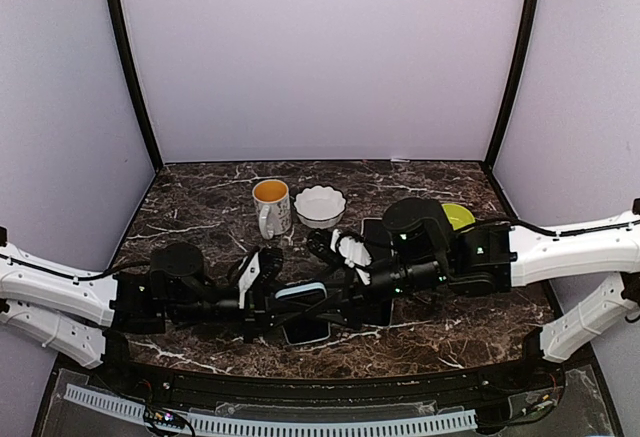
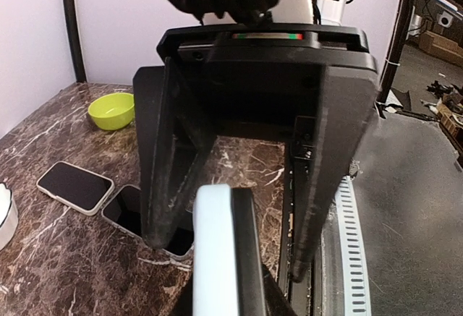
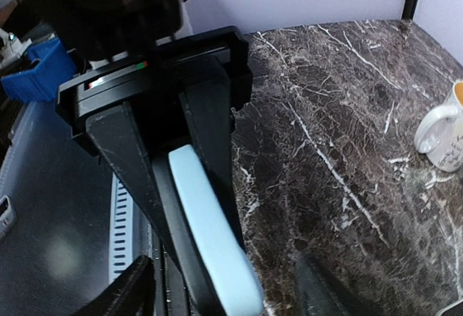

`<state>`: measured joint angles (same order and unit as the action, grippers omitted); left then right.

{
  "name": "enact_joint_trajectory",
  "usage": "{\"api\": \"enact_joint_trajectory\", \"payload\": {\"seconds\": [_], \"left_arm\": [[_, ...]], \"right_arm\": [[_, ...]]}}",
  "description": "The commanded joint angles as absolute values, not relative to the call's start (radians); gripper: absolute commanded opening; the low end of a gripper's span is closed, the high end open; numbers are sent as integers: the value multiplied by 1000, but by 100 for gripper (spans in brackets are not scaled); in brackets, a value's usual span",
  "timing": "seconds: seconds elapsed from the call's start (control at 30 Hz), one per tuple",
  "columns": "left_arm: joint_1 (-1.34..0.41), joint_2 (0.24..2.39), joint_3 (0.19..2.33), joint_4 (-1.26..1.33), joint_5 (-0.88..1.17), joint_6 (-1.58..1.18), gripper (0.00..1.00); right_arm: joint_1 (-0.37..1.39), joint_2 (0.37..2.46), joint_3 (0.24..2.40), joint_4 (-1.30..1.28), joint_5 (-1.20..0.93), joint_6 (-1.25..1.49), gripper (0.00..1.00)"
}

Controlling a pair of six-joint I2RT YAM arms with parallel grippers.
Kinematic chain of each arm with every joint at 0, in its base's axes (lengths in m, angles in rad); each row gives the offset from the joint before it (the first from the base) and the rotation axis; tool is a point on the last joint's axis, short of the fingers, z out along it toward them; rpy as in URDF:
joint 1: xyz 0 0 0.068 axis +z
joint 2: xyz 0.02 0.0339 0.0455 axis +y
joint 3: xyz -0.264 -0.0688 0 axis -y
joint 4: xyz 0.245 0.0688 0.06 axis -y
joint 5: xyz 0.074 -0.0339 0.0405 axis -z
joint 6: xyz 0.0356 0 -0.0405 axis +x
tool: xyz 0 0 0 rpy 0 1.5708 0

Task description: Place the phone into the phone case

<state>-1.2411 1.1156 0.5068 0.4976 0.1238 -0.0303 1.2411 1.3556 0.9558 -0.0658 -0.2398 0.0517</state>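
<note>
From above, I see both arms meeting near the front edge of the table (image 1: 200, 197). The left gripper (image 1: 292, 302) and right gripper (image 1: 335, 295) crowd around the light-blue phone case (image 1: 300, 289), which stands on edge above the surface. Its dark face (image 1: 306, 332) with a pale rim shows just in front of them. Toward the back edge stand a mug (image 1: 271, 205) and a white bowl (image 1: 319, 205), and a green bowl (image 1: 458, 215) peeks out behind the right arm.

On the left wrist camera, the case sits edge-on at the bottom. The right gripper faces me with its fingers spread wide, one on each side of the case and clear of it. Beyond lie a pale-rimmed slab (image 2: 76, 186) and a darker slab (image 2: 134, 211). I cannot tell whether either is the phone.

On the right wrist camera, the left gripper's fingers are pinched narrow on the case, one against each face.
</note>
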Motion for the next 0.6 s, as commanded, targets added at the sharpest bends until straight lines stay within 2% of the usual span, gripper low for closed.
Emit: {"api": "enact_joint_trajectory", "payload": {"seconds": [0.0, 0.03, 0.1, 0.2, 0.33, 0.47, 0.57], "left_arm": [[-1252, 1127, 573, 494, 195, -8, 0], [-1253, 1131, 579, 492, 199, -8, 0], [-1253, 1138, 592, 488, 212, 16, 0], [-1255, 1141, 601, 485, 225, 20, 0], [-1255, 1134, 604, 486, 223, 18, 0], [-1256, 1133, 611, 489, 229, 16, 0], [-1258, 1135, 614, 490, 232, 13, 0]], "right_arm": [[1243, 1300, 941, -70, -274, 33, 53], [1243, 1295, 937, -75, -272, 32, 48], [1242, 1270, 925, -78, -272, 35, 45], [1240, 1232, 909, -71, -282, 44, 52], [1241, 1207, 900, -85, -276, 43, 53], [1241, 1225, 905, -92, -284, 53, 58], [1241, 1240, 907, -84, -284, 57, 56]]}}
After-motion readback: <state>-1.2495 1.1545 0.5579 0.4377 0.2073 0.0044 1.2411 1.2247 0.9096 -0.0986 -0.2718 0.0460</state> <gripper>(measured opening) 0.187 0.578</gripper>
